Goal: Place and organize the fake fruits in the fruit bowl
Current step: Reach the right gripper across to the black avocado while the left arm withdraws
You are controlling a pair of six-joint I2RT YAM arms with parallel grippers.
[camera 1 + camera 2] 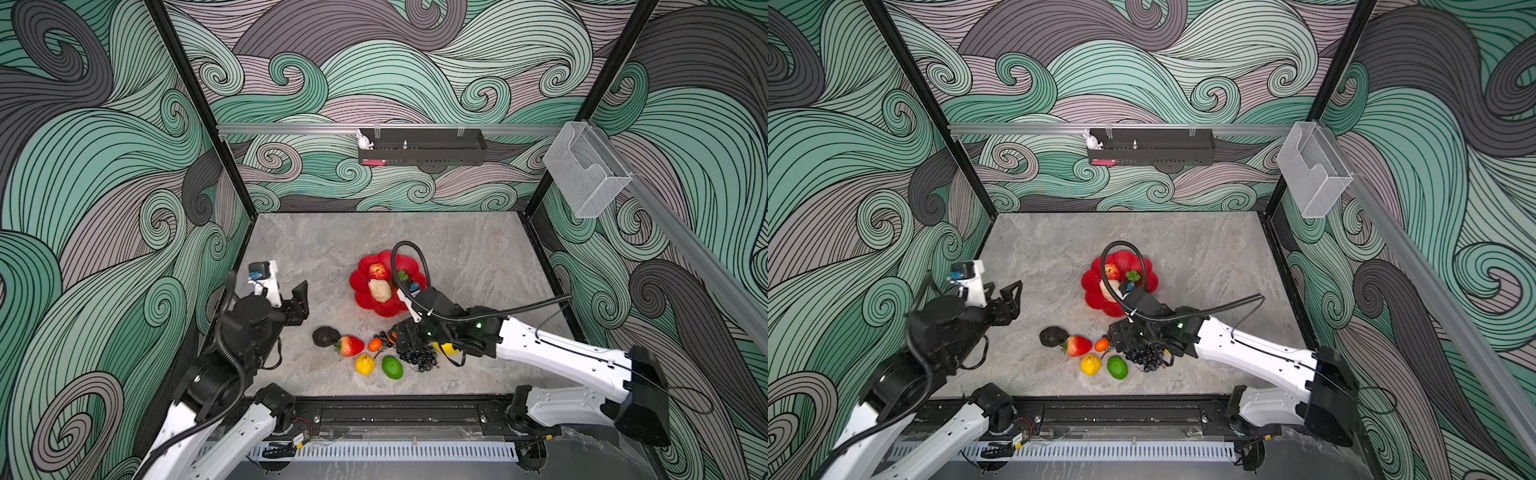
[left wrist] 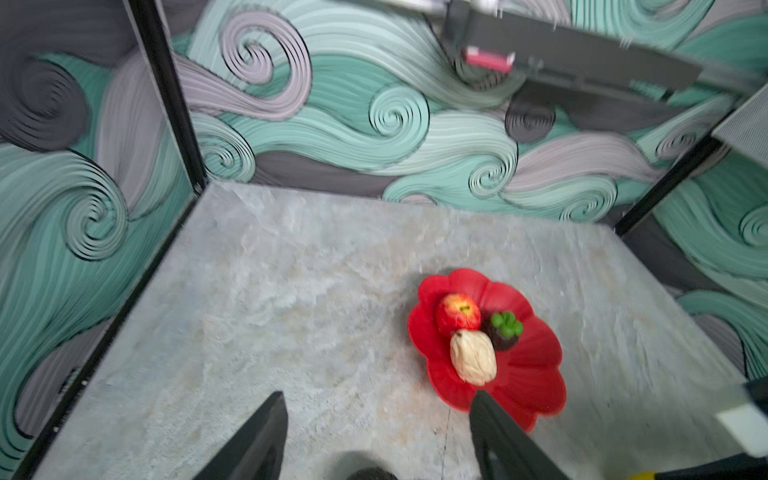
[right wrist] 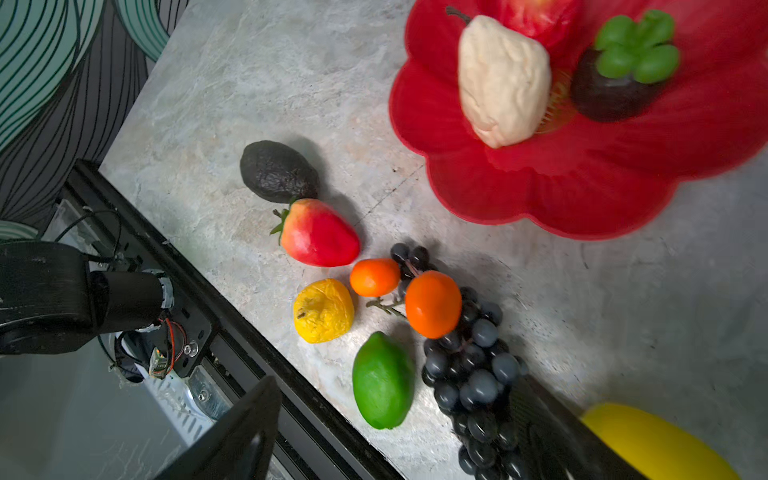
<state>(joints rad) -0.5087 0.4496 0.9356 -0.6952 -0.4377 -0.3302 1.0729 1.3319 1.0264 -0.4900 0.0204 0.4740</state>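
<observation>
While both arms hang over the table (image 1: 332, 249), the fruit bowl (image 1: 358, 283) sits mid-table in both top views. It holds 3 fake fruits: apple (image 1: 377, 272) at 12 o'clock, cream fruit (image 1: 379, 291) at 6, green-capped dark fruit (image 1: 402, 275) at 3, partly behind a cable. At 6 o'clock from the bowl, loose on the table: avocado (image 1: 325, 336), strawberry (image 1: 351, 346), small orange (image 1: 375, 344), lemon (image 1: 365, 364), lime (image 1: 392, 367), grape bunch (image 1: 417, 358). The right gripper (image 1: 405, 336) hangs right over the grapes, with a yellow fruit (image 1: 446, 348) peeking from under its arm. The left gripper (image 1: 1003, 293) is at 9 o'clock from the bowl, well apart. On the back wall a black tray (image 1: 422, 151) has a white rabbit figure (image 1: 364, 140) at its 9 o'clock end. A clear box (image 1: 586, 178) is at 2 o'clock.

Left wrist, blurred: left gripper (image 2: 378, 395) fingers part open, holding nothing. The bowl (image 2: 528, 374) is just past 1 fingertip, its 3 pieces close together.

Right wrist: right gripper (image 3: 395, 382) fingers wide, nothing clamped. The lime (image 3: 383, 380) and the lower grapes (image 3: 478, 374) lie between them. 1 finger overlaps the bunch; contact cannot be told. A bigger orange (image 3: 433, 303) rests on the grapes, just beside the small orange (image 3: 374, 276). In the bowl (image 3: 582, 187) the cream fruit (image 3: 505, 83) lies across the orange-yellow centre.
</observation>
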